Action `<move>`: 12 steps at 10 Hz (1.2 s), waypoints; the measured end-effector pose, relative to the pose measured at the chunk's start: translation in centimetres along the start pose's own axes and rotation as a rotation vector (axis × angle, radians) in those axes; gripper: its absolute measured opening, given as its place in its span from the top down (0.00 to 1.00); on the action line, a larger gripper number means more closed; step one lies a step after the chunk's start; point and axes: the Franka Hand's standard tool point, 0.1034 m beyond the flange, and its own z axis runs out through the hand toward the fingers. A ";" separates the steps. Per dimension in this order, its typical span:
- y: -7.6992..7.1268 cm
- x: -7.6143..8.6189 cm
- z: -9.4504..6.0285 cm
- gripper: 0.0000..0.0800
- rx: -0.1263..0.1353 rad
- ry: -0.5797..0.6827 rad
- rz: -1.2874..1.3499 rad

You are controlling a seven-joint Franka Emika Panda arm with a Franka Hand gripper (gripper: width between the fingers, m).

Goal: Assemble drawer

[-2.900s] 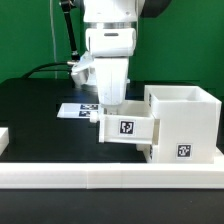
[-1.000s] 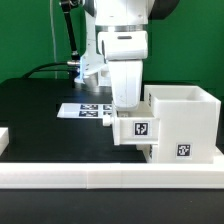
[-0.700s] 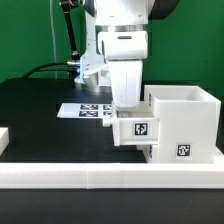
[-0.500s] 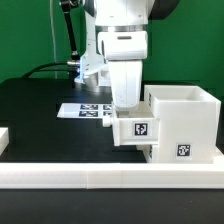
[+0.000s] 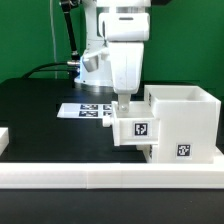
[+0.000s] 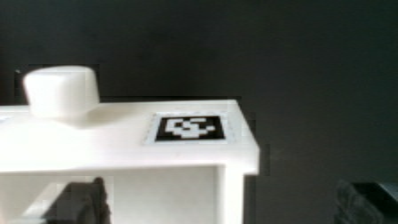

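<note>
The large white cube casing [image 5: 186,122] stands at the exterior view's right, tag on its front. A small white tray [image 5: 135,131] with a tag sits partly pushed into the casing's side. My gripper [image 5: 122,103] hangs just above the tray, its fingers lifted off it. In the wrist view the tray [image 6: 125,150] shows its round knob [image 6: 61,92] and tag [image 6: 192,129]. My gripper [image 6: 217,200] is open there, its dark fingers [image 6: 71,202] wide apart on either side of the tray's edge. A second tray is shut in the casing, below the open one.
The marker board [image 5: 82,110] lies flat on the black table behind the tray. A long low white border wall [image 5: 100,181] runs along the front. A white piece [image 5: 4,139] shows at the exterior view's left edge. Cables hang behind the arm.
The tray moved to the exterior view's right, into the casing. My gripper has since let go of it and risen a little above it.
</note>
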 end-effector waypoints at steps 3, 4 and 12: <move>1.0 -2.1 -1.8 0.19 -0.008 -0.016 0.000; 1.2 -3.1 -1.7 0.19 -0.010 -0.018 -0.004; 0.6 -4.0 2.8 0.19 0.056 0.010 -0.002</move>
